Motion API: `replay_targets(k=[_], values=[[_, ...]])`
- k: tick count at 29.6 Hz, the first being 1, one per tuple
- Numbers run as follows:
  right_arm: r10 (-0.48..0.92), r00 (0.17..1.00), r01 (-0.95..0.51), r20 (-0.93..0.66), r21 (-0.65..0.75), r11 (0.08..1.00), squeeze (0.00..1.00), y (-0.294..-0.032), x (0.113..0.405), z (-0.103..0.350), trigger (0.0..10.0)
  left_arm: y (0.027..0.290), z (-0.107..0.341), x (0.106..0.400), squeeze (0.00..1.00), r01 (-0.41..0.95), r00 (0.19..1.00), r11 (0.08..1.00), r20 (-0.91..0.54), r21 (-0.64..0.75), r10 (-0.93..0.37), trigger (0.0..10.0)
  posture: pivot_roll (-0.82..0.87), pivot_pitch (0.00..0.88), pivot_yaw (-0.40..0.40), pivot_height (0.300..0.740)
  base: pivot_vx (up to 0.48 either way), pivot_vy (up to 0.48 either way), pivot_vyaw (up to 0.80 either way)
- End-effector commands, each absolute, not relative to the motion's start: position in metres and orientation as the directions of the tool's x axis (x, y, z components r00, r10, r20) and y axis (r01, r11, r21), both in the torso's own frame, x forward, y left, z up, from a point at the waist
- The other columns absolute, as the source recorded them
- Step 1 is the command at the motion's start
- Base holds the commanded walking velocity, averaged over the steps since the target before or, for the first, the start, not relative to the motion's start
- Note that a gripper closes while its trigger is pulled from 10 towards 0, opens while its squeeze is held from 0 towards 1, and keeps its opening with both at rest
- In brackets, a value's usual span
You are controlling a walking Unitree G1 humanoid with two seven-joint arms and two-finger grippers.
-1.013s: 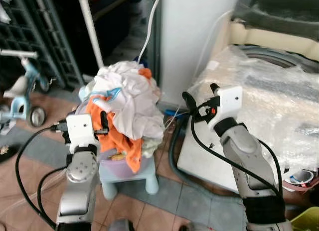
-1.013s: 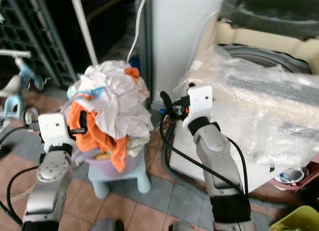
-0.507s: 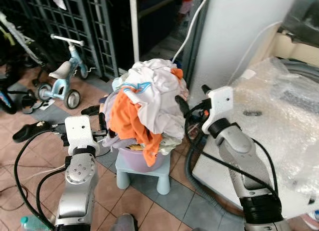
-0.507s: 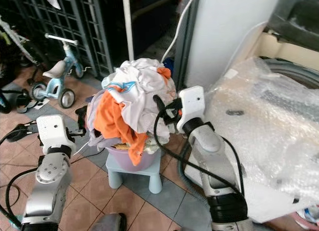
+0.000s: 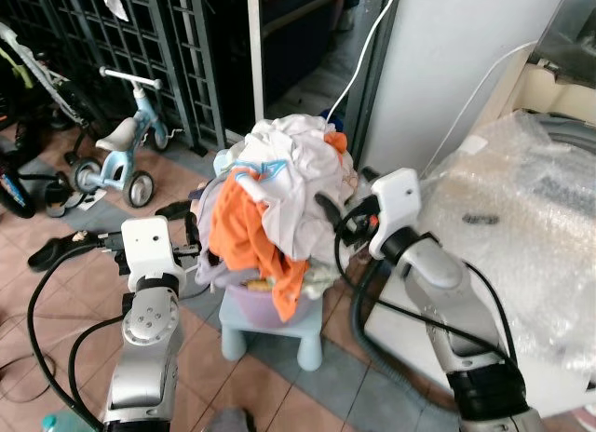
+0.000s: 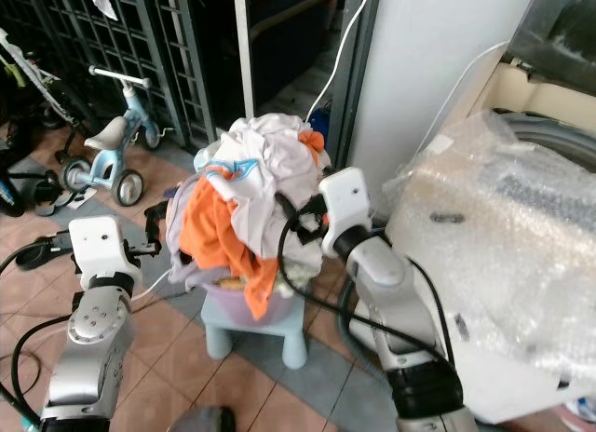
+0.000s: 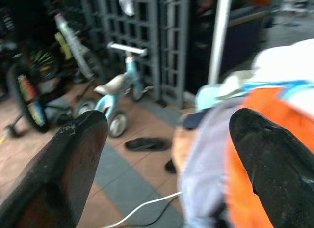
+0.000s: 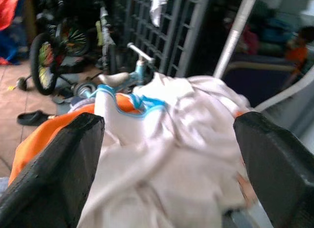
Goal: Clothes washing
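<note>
The camera now looks more to the left than a second ago, so the little blue bike (image 5: pixel 116 148) and the dark gate (image 5: pixel 140 41) come more fully into sight. The right gripper (image 5: pixel 326 211) is now closer to the clothes pile (image 5: pixel 279 190), its fingers spread wide at the white cloth. The left gripper (image 5: pixel 191 236) now sits just beside the pile's orange cloth (image 5: pixel 247 236).
</note>
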State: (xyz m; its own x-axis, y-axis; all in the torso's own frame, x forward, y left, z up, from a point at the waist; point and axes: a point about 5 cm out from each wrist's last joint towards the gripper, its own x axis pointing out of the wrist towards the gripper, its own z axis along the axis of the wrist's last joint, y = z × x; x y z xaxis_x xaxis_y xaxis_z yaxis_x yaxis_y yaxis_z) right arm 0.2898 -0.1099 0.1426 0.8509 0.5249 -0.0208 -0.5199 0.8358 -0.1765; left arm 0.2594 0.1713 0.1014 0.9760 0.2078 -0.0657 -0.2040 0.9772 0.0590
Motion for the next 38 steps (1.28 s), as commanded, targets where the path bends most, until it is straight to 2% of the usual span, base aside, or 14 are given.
replay_targets(k=[1, 11, 19, 25, 28, 29, 30, 31, 32, 34, 35, 36, 38], values=[[0.541, 0.841, -0.535, -0.014, -0.170, 0.827, 0.00, -0.104, 0.291, 0.144, 10.0, 0.176, 0.102, 0.259, 0.00, -0.214, 0.974, 0.975, -0.066, 0.065, 0.218, 10.0, -0.04, 0.000, -0.002, 0.740, 0.398, 0.000, 0.79], [0.519, 0.854, -0.517, -0.038, -0.178, 0.838, 0.00, -0.106, 0.294, 0.141, 10.0, 0.176, 0.101, 0.259, 0.00, -0.212, 0.973, 0.975, -0.072, 0.070, 0.217, 10.0, -0.04, 0.000, -0.003, 0.740, 0.370, 0.000, 0.10], [0.484, 0.866, -0.500, -0.129, -0.184, 0.846, 0.00, -0.110, 0.298, 0.127, 10.0, 0.176, 0.101, 0.260, 0.00, -0.220, 0.971, 0.973, -0.079, 0.070, 0.225, 10.0, -0.03, 0.000, -0.007, 0.740, 0.000, 0.000, 0.00], [0.497, 0.849, -0.526, -0.182, -0.190, 0.829, 0.00, -0.099, 0.308, 0.119, 10.0, 0.175, 0.102, 0.258, 0.00, -0.229, 0.969, 0.971, -0.075, 0.075, 0.235, 10.0, -0.01, 0.000, -0.013, 0.740, 0.000, 0.000, 0.00], [0.463, 0.859, -0.500, -0.220, -0.158, 0.852, 0.00, -0.093, 0.316, 0.112, 10.0, 0.176, 0.103, 0.255, 0.00, -0.233, 0.968, 0.969, -0.080, 0.085, 0.240, 10.0, 0.01, 0.000, -0.024, 0.740, 0.000, 0.000, 0.00], [0.459, 0.858, -0.495, -0.231, -0.136, 0.858, 0.00, -0.090, 0.318, 0.110, 8.3, 0.177, 0.103, 0.253, 0.00, -0.234, 0.967, 0.968, -0.083, 0.088, 0.241, 10.0, 0.02, 0.000, -0.030, 0.740, 0.000, 0.000, 0.00], [0.452, 0.859, -0.489, -0.242, -0.121, 0.864, 0.00, -0.087, 0.319, 0.108, 8.3, 0.177, 0.103, 0.251, 0.00, -0.235, 0.966, 0.968, -0.085, 0.090, 0.243, 10.0, 0.03, 0.000, -0.034, 0.740, 0.000, 0.000, 0.00], [0.436, 0.862, -0.474, -0.258, -0.110, 0.873, 0.00, -0.085, 0.322, 0.105, 4.7, 0.178, 0.102, 0.248, 0.00, -0.237, 0.965, 0.967, -0.090, 0.095, 0.245, 10.0, 0.04, 0.000, -0.038, 0.740, 0.000, 0.000, 0.00], [0.422, 0.865, -0.462, -0.271, -0.103, 0.881, 0.00, -0.083, 0.323, 0.103, 4.4, 0.179, 0.102, 0.246, 0.00, -0.239, 0.964, 0.966, -0.095, 0.100, 0.248, 10.0, 0.04, 0.000, -0.041, 0.740, 0.000, 0.000, 0.00], [0.384, 0.874, -0.424, -0.299, -0.081, 0.902, 0.00, -0.076, 0.329, 0.097, 1.0, 0.181, 0.101, 0.240, 0.00, -0.245, 0.961, 0.963, -0.106, 0.111, 0.257, 10.0, 0.06, 0.000, -0.053, 0.740, 0.000, 0.000, 0.00], [0.371, 0.877, -0.411, -0.306, -0.078, 0.908, 0.00, -0.075, 0.330, 0.096, 1.0, 0.181, 0.100, 0.238, 0.00, -0.247, 0.960, 0.962, -0.108, 0.114, 0.259, 10.0, 0.07, 0.000, -0.056, 0.740, 0.000, 0.000, 0.00], [0.346, 0.885, -0.386, -0.312, -0.075, 0.919, 0.00, -0.075, 0.332, 0.094, 0.0, 0.182, 0.100, 0.236, 0.00, -0.249, 0.959, 0.961, -0.110, 0.117, 0.262, 10.0, 0.08, 0.000, -0.062, 0.740, 0.000, 0.000, 0.00], [0.282, 0.901, -0.317, -0.330, -0.058, 0.947, 0.00, -0.077, 0.337, 0.091, 0.0, 0.183, 0.100, 0.231, 0.00, -0.256, 0.956, 0.959, -0.117, 0.122, 0.270, 10.0, 0.09, 0.005, -0.067, 0.740, 0.000, 0.000, 0.00]])
